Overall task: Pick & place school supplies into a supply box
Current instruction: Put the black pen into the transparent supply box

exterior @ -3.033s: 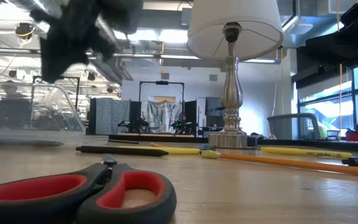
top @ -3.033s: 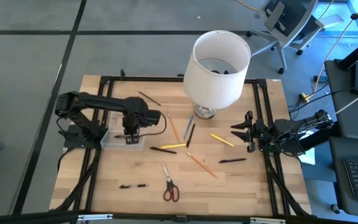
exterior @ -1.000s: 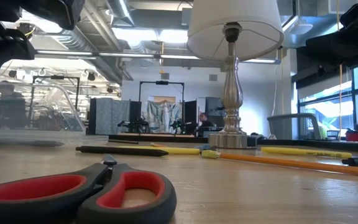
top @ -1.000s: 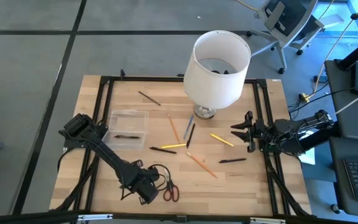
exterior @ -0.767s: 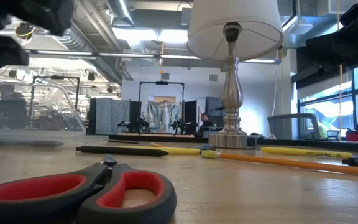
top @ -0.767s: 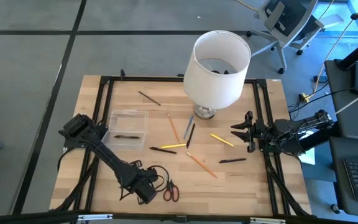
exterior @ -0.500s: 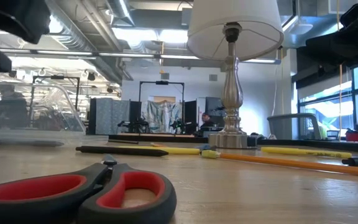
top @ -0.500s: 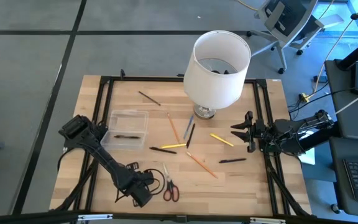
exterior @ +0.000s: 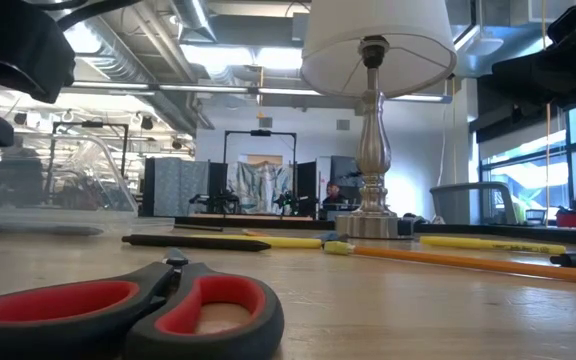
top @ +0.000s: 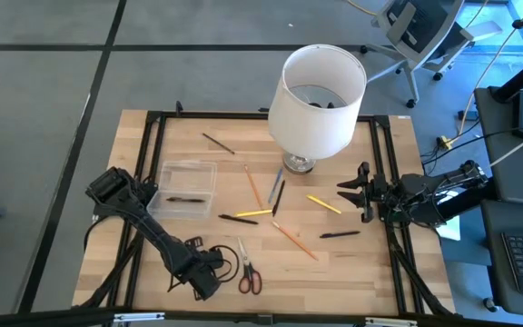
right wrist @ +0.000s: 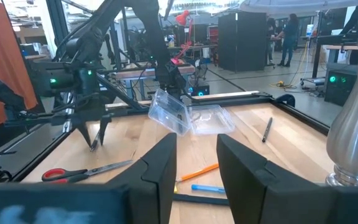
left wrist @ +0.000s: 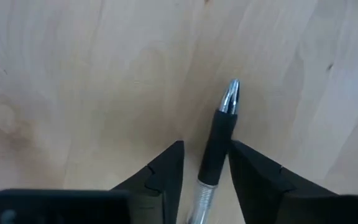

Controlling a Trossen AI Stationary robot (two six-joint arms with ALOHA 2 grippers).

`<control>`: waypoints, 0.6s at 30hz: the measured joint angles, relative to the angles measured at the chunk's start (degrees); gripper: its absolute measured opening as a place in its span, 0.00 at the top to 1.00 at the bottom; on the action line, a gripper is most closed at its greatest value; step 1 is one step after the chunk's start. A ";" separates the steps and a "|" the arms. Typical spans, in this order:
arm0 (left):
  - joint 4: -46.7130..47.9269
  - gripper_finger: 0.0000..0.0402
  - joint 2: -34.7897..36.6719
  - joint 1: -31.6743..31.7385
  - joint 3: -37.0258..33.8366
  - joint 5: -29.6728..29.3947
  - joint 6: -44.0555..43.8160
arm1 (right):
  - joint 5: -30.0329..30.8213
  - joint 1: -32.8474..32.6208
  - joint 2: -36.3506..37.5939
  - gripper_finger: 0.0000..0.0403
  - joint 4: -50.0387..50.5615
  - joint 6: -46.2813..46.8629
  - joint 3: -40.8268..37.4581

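**A:** What is the surface like, and what lies beyond it?

**B:** A pale wooden table with a black frame on a grey floor. In the low view the room behind is a workshop with ceiling lights, racks and a seated person far back. A white-shaded lamp stands toward the table's far edge.

**A:** How many supplies lie out?

**B:** One pair of scissors, red-handled, near the front edge. On the open wood I count nine loose pens and pencils besides the one at the left gripper: a dark one beyond the box, an orange one, a bluish one, a black one, two yellow ones, a long orange pencil, a black one beside the first yellow and a black pen at the right. One more dark pen lies inside the supply box, which is clear plastic, shallow and rectangular, left of centre.

**A:** And the grippers?

**B:** The left gripper is down at the front edge, just left of the scissors, its fingers parted on either side of a black pen with a silver tip, not yet pressing it. The right gripper waits at the right edge, fingers apart, empty.
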State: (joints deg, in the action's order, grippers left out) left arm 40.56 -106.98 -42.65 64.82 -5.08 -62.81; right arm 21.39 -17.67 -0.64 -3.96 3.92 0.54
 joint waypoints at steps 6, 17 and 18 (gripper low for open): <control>0.12 0.85 -0.04 0.00 -0.07 -0.17 0.04 | 0.00 0.02 0.00 0.70 0.01 -0.09 0.00; -0.50 0.95 -0.15 0.02 -0.15 -0.04 -0.16 | 0.00 0.01 0.00 0.70 0.00 -0.16 0.00; -0.58 0.94 -0.11 0.02 -0.15 0.00 -0.66 | 0.00 0.02 0.00 0.70 0.00 -0.57 0.00</control>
State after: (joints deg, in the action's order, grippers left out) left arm 39.98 -107.09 -42.63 64.66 -5.09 -63.46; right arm 21.39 -17.65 -0.64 -3.96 3.35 0.54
